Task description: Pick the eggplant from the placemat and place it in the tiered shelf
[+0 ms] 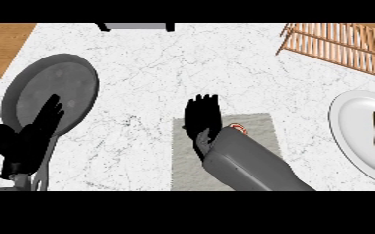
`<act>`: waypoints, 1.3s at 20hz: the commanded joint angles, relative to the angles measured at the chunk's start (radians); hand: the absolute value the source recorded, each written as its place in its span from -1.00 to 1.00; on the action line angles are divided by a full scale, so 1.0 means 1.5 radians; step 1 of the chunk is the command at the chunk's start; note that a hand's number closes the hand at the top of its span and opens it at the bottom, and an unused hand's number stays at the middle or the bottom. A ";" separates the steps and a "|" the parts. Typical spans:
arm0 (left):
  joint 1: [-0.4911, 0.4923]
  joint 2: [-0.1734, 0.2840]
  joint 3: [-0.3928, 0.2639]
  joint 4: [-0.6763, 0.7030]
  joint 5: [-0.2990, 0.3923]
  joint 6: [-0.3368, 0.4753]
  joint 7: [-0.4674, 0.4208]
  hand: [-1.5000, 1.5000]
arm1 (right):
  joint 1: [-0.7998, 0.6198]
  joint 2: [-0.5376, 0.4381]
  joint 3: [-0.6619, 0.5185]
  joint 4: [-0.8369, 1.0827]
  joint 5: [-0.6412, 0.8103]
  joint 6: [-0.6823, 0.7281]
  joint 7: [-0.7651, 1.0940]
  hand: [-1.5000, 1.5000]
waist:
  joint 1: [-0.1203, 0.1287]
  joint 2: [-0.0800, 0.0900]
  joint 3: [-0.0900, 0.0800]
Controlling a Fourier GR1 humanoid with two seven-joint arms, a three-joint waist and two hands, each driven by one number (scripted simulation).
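Two hands: right hand (202, 116) flat, fingers straight, over mat (258, 129), eggplant hidden; left hand (36, 129) relaxed, resting by grey frying pan. Shelf (330, 42) top right.

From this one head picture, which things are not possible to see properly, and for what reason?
- Eggplant: hidden in the head view; the right hand and its forearm cover the middle of the placemat. Only a small reddish spot shows.
- Right hand's fingers: seen from behind, grasp unclear.
- Tiered shelf: cut by the right edge.
- White plate: cut by the right edge.
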 commanded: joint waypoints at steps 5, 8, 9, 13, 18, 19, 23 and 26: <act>0.024 -0.019 0.014 -0.035 -0.017 -0.005 0.011 0.00 | 0.057 -0.052 -0.043 -0.061 0.059 0.058 -0.009 -1.00 | -0.001 0.000 0.000; 0.029 -0.030 0.014 -0.015 -0.030 -0.014 0.000 0.00 | 0.071 0.018 -0.027 0.030 0.120 -0.011 -0.013 -1.00 | 0.002 0.001 0.000; -0.017 -0.004 0.051 0.029 -0.011 -0.049 0.003 0.00 | 0.062 0.035 -0.042 0.029 0.126 0.010 -0.017 -1.00 | 0.001 0.002 0.000; 0.002 -0.018 0.046 -0.023 -0.027 -0.039 0.023 0.00 | 0.086 0.013 -0.057 0.066 0.159 -0.010 -0.071 -1.00 | 0.002 0.002 0.000; -0.023 -0.034 0.056 0.020 -0.044 -0.041 0.002 0.00 | 0.129 0.031 -0.058 0.081 0.183 -0.038 -0.096 1.00 | 0.001 0.002 0.000; -0.013 -0.021 0.074 -0.004 -0.034 -0.053 0.018 0.00 | 0.094 0.026 -0.087 0.077 0.188 -0.009 -0.111 1.00 | 0.002 0.002 0.000; 0.009 -0.032 0.060 -0.039 -0.041 -0.055 0.032 0.00 | 0.107 0.020 -0.051 0.091 0.214 -0.015 -0.145 1.00 | 0.005 0.001 0.000; -0.052 -0.027 0.082 0.029 -0.042 -0.063 0.041 0.00 | 0.124 0.026 -0.040 0.031 0.247 -0.006 -0.121 1.00 | -0.001 0.001 0.000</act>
